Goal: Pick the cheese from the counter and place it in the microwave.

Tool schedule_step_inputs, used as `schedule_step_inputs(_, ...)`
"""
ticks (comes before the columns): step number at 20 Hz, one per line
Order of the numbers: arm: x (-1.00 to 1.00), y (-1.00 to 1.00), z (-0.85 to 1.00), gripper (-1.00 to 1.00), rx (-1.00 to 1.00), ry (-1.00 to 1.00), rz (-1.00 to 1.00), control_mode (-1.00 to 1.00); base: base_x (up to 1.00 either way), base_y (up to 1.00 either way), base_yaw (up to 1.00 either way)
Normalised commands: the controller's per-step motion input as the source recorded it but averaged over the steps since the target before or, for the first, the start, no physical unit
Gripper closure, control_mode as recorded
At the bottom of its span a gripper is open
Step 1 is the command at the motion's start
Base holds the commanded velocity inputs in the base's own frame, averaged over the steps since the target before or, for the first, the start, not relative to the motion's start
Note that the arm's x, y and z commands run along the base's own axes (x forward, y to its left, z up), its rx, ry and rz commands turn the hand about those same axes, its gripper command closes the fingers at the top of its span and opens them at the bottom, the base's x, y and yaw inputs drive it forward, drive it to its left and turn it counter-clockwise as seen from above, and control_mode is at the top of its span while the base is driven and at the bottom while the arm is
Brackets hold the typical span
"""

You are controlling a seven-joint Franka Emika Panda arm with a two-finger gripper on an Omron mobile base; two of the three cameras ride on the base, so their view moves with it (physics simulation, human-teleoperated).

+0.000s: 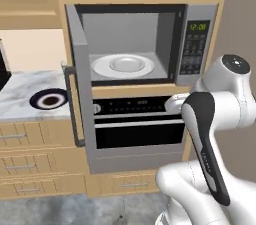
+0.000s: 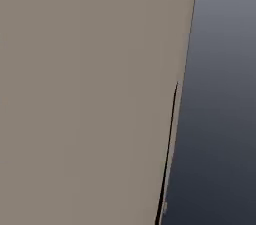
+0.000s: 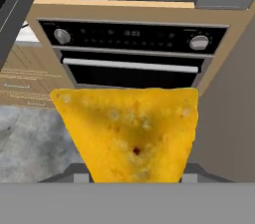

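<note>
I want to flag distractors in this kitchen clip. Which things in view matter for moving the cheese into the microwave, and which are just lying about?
Belong to the job:
- cheese, held in the gripper
- microwave, door open, plate on the turntable
- counter

Just lying about:
- dark-blue plate on the counter
- black oven under the microwave
- drawers

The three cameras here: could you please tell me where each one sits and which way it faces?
Left base view: behind the arm, facing the open microwave, oven and counter; white arm at lower right.
Right base view: faces a blank beige panel close up.
Hand view: on the hand, past the held cheese toward the oven.
Shared: left base and hand views both show oven and microwave.
</note>
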Motion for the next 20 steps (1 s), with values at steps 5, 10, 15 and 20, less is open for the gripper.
schedule_step_inputs(5,0.00,0.00,0.00,1.00,0.00,0.00,0.00,1.00,0.42,0.00,0.14)
schedule_step_inputs(10,0.00,0.00,0.00,1.00,0.00,0.00,0.00,1.00,0.63,0.00,0.05)
schedule_step_inputs(15,0.00,0.00,0.00,1.00,0.00,0.00,0.00,1.00,0.68,0.00,0.00)
schedule_step_inputs(20,0.00,0.00,0.00,1.00,0.00,0.00,0.00,1.00,0.46,0.00,0.01)
